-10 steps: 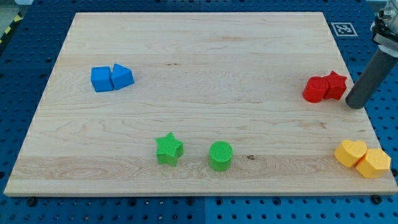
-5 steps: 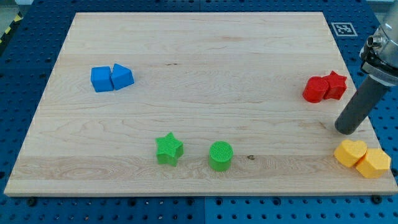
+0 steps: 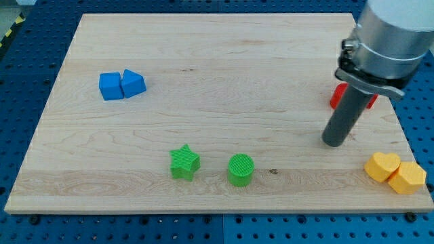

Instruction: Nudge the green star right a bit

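The green star (image 3: 184, 162) lies on the wooden board (image 3: 217, 61) near the view's bottom, left of centre. A green cylinder (image 3: 241, 169) stands just to its right, apart from it. My tip (image 3: 333, 142) rests on the board far to the right of both, well away from the star and a little higher in the view. The rod and arm rise from the tip toward the view's top right.
Two blue blocks (image 3: 121, 85) sit touching at the view's left. Two red blocks (image 3: 337, 97) at the right are mostly hidden behind the rod. A yellow heart (image 3: 382, 166) and a yellow hexagon (image 3: 407, 177) lie at the bottom right corner.
My tip has moved left and toward the view's bottom, from beside the red blocks onto the board's right middle. The arm now covers much of the red blocks. No block has moved.
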